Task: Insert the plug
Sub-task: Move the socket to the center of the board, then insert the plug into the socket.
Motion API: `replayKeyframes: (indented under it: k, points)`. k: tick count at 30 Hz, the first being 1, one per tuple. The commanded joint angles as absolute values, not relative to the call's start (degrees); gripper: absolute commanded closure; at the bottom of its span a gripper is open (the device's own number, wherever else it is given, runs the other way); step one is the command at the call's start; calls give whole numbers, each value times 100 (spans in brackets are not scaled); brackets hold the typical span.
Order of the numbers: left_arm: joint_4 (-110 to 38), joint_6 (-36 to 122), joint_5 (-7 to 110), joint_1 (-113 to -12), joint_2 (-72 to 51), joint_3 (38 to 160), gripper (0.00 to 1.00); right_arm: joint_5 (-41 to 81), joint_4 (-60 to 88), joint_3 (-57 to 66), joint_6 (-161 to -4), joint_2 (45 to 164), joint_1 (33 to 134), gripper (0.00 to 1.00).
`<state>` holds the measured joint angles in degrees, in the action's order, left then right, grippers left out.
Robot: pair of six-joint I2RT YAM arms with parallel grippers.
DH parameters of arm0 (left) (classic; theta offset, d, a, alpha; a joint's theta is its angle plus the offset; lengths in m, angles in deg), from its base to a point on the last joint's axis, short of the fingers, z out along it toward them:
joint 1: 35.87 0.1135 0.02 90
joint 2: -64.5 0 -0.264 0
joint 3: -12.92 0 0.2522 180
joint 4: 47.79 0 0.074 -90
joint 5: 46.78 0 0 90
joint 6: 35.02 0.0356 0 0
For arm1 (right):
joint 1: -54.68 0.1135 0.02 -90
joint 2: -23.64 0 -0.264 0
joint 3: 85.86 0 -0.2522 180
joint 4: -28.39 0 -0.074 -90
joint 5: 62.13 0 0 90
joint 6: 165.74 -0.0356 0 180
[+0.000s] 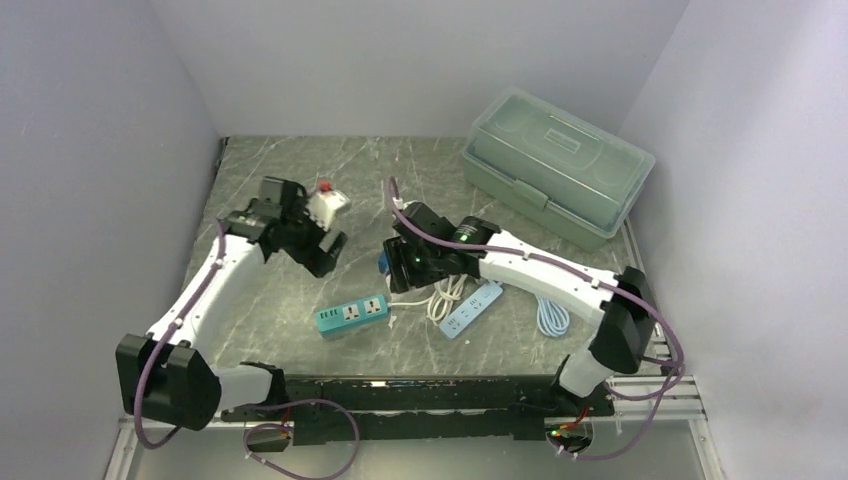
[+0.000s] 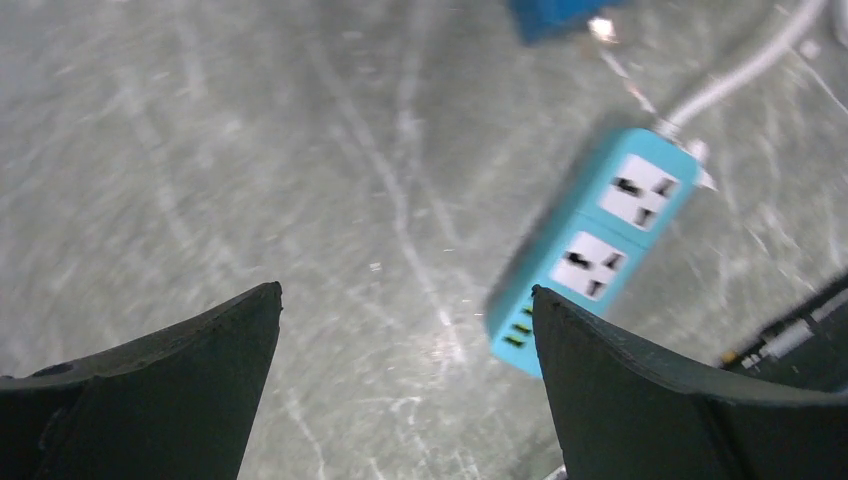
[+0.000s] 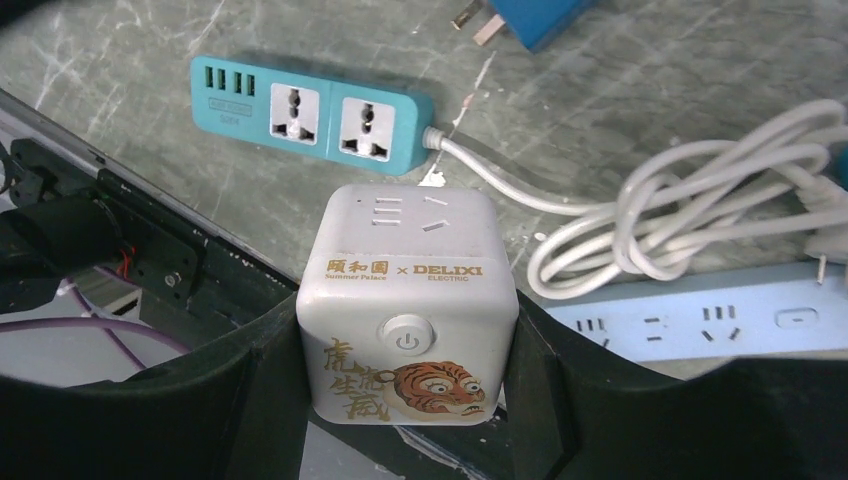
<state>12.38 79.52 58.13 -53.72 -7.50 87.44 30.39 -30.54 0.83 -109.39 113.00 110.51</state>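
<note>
My right gripper (image 3: 407, 350) is shut on a white cube socket (image 3: 407, 310) with a power button and a tiger picture, held above the table. In the top view the right gripper (image 1: 405, 268) hides the cube. A blue plug (image 3: 540, 15) with metal prongs lies beyond it, and shows in the top view (image 1: 384, 262) and the left wrist view (image 2: 555, 15). A teal power strip (image 1: 352, 314) lies near the front middle; it also shows in the right wrist view (image 3: 310, 112). My left gripper (image 1: 325, 250) is open and empty above bare table, the teal strip (image 2: 590, 250) to its right.
A light blue power strip (image 1: 472, 308) and a coiled white cable (image 1: 447, 295) lie under the right arm. Another cable coil (image 1: 552, 315) lies further right. A green lidded toolbox (image 1: 556, 165) stands back right. A white adapter with a red top (image 1: 328, 200) sits behind the left wrist.
</note>
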Motion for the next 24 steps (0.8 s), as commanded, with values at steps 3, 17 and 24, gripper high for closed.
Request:
replayKeyframes:
  k: [3, 17, 24]
  points:
    - [774, 7671, 6470, -3926, -579, 9186, 0, 2966, -3048, -625, -10935, 11825, 11247, 100]
    - [210, 6905, 7152, -2396, -1639, 9724, 0, 2814, -3836, -2206, -10760, 13534, 11515, 100]
    - [164, 7062, 7297, -2393, -1453, 9487, 0, 2648, -4168, -2474, -10720, 13863, 11515, 100]
